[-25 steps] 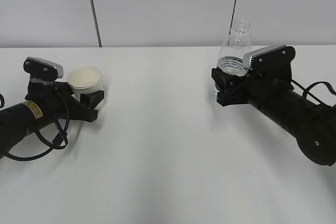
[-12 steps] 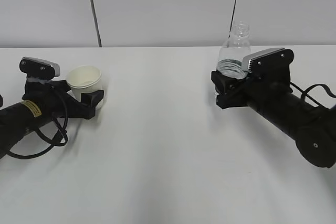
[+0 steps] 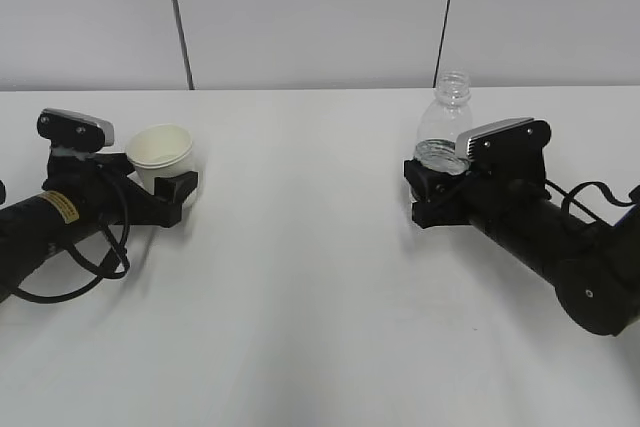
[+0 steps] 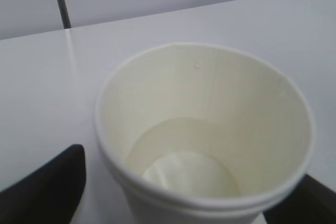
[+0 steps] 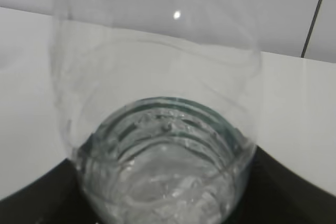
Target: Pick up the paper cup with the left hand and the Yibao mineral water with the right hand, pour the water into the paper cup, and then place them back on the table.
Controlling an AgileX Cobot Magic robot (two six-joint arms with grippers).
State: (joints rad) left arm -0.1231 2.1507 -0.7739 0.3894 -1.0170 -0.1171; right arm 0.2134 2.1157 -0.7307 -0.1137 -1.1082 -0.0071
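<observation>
The left pincer (image 3: 178,190) stands open around the light, crushable cup (image 3: 163,153); the right pincer (image 3: 430,190) clasps the slippery bottle (image 3: 445,125) low down.

The exterior camera looks down at a slant across the worktop (image 3: 320,277) toward 12 o'clock. Each wrist camera sits very close, sharing the far wall's seams.

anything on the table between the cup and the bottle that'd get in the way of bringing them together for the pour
Nothing visible does. The paper cup sits within the left gripper and the Yibao mineral water within the right gripper. The stretch of table between them shows only bare white surface in the exterior view.
</observation>
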